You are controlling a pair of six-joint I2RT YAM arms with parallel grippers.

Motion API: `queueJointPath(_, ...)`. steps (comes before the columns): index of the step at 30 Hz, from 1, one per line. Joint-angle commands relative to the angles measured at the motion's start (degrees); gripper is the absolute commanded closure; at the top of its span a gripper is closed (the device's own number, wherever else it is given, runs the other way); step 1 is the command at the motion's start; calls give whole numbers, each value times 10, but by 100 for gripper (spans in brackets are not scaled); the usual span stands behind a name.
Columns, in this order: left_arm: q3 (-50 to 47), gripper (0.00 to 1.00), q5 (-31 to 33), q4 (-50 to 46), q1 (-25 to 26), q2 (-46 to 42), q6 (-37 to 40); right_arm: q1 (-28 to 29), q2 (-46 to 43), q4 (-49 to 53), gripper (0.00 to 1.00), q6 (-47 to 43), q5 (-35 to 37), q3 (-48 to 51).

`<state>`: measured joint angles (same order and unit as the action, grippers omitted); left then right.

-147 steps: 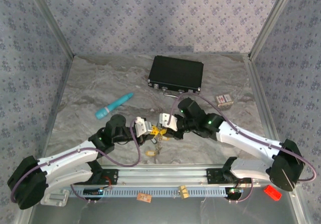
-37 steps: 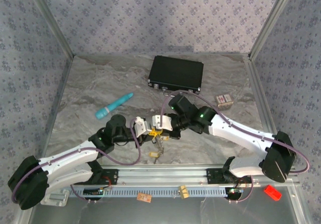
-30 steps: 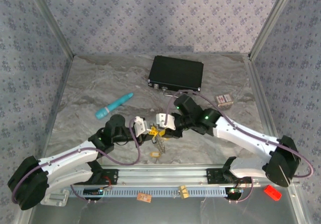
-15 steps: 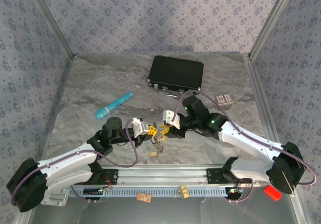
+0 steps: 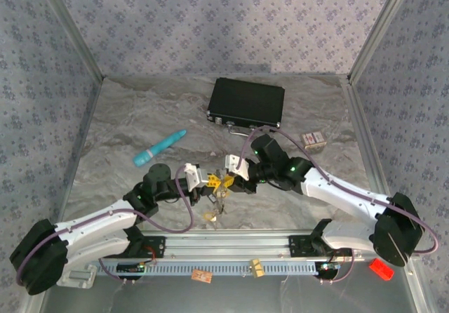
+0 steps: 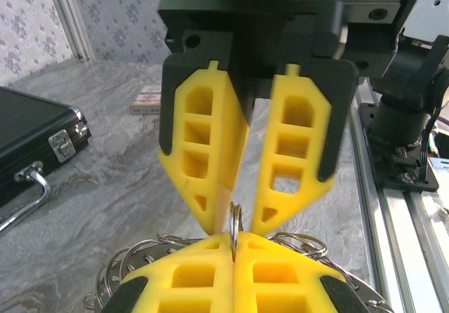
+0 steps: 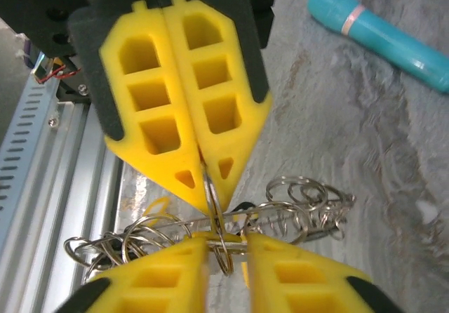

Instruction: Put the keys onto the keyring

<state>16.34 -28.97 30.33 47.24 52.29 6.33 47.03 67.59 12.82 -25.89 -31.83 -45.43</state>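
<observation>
Near the middle of the tabletop's [image 5: 126, 116] near edge, the left tool [image 5: 210, 181] is clamped on the keyring [image 6: 235, 218]. The right tool [image 5: 226, 182] stands slightly parted around it, with the keys [image 5: 212, 213] bunched just beneath.

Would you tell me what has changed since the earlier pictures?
The right gripper swung left, then drew back right to about its start. The left arm's wrist shifted slightly left. The left gripper is shut on a small ring; the keys still hang below. Black case and teal stick unmoved.
</observation>
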Motion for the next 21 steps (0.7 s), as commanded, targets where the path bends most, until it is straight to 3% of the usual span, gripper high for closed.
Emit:
queueJointPath(1, 5, 100, -11, 55, 0, -1, -6, 3, -32, -24, 74, 7, 3, 16)
queueJointPath(13, 4, 100, -14, 64, 0, 6, -10, 8, -23, -47, 77, 14, -6, 15)
queueJointPath(16, 4, 100, -14, 71, 0, 11, -12, 10, -18, -63, 83, 21, -6, 12)
queueJointPath(19, 8, 100, -10, 70, 0, 16, -16, 10, -11, -68, 99, 21, -3, 8)
queueJointPath(21, 10, 86, 3, 56, 0, 15, -17, 12, -11, -55, 100, 14, 9, 2)
